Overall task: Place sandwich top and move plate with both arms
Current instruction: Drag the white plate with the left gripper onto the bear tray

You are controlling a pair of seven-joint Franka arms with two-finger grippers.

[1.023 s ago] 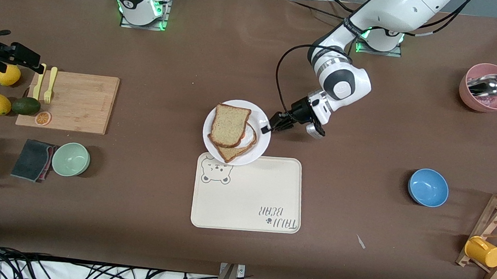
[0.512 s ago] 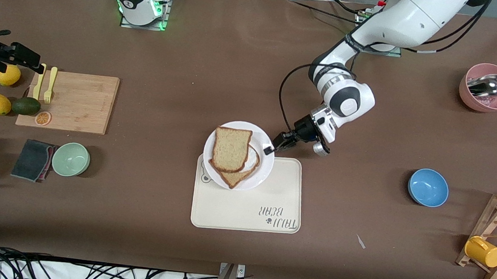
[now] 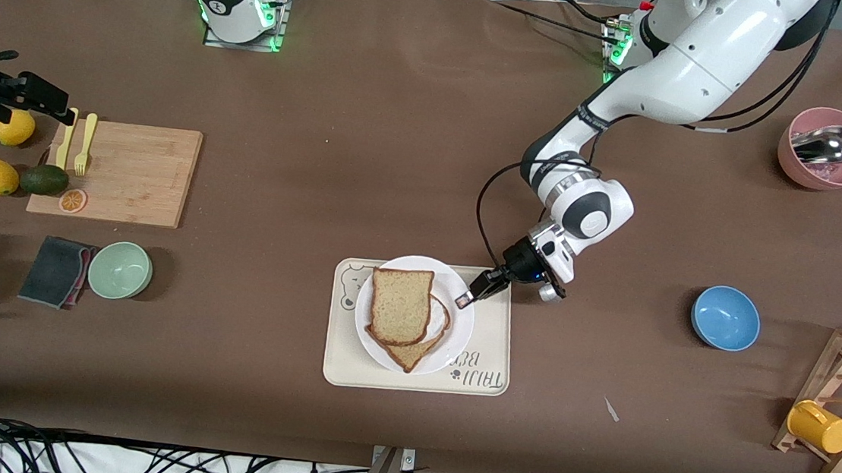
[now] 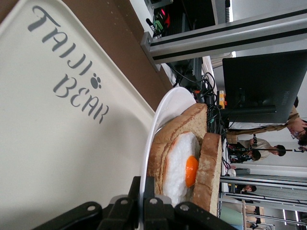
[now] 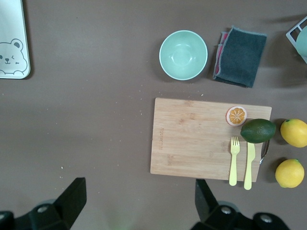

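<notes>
The white plate (image 3: 418, 264) lies over the cream bear tray (image 3: 350, 352), covering most of its middle. On the plate the sandwich top (image 3: 401, 305) sits askew on the lower slice (image 3: 417, 352). My left gripper (image 3: 465, 298) is shut on the plate's rim at the side toward the left arm's end. The left wrist view shows the plate (image 4: 165, 112) edge-on above the tray (image 4: 48, 158), the fried egg (image 4: 184, 165) between the slices, the sandwich top (image 4: 211, 167), and my left gripper (image 4: 145, 203). My right gripper (image 5: 139, 206) hangs open, high over bare table beside the cutting board (image 5: 192, 139).
Cutting board (image 3: 129, 173) with fork and knife, lemons, avocado, green bowl (image 3: 120, 270) and dark cloth (image 3: 56, 271) stand toward the right arm's end. Blue bowl (image 3: 725, 317), pink bowl with spoon (image 3: 827, 148) and a rack with a yellow cup (image 3: 820, 426) stand toward the left arm's end.
The left gripper has carried the plate with the sandwich toward the front camera, from the bare table onto the bear tray. The right arm has not moved.
</notes>
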